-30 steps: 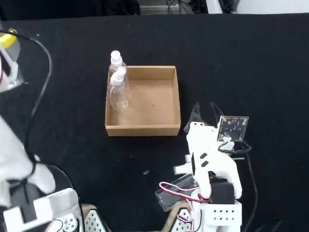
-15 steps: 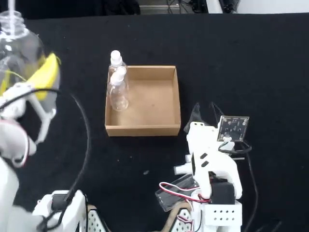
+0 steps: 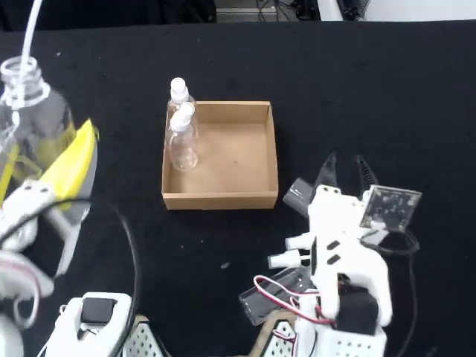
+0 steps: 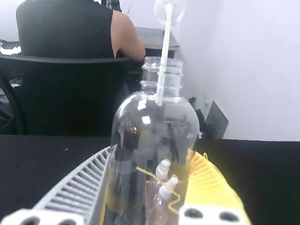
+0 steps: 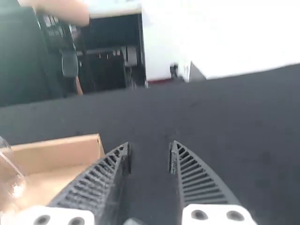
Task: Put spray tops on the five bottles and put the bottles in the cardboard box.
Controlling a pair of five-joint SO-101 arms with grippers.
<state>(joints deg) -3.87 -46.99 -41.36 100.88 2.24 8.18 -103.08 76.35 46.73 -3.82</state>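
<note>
The clear bottle [image 4: 154, 126] stands upright, clamped in the left hand [image 4: 150, 183] high above the tabletop's [image 3: 372, 89] left side. A white tube [image 4: 161, 61] slants at its open neck. In the right wrist view, the right hand [image 5: 149, 157] is parted just beside the cardboard box [image 3: 256, 199]. A capped bottle [image 3: 182, 141] stands inside the box against a wall.

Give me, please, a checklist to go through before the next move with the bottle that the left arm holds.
1. Left gripper grips the held bottle: ok, the bottle sits between its fingers.
2. Spray top seated on the neck: not ok, its head stands above the neck and only the tube is inside.
3. Right gripper free to help: ok, open and empty.
4. Cardboard box has room: ok, the near capped bottle stands at one wall.
5. Far capped bottle inside the box: ok.
</note>
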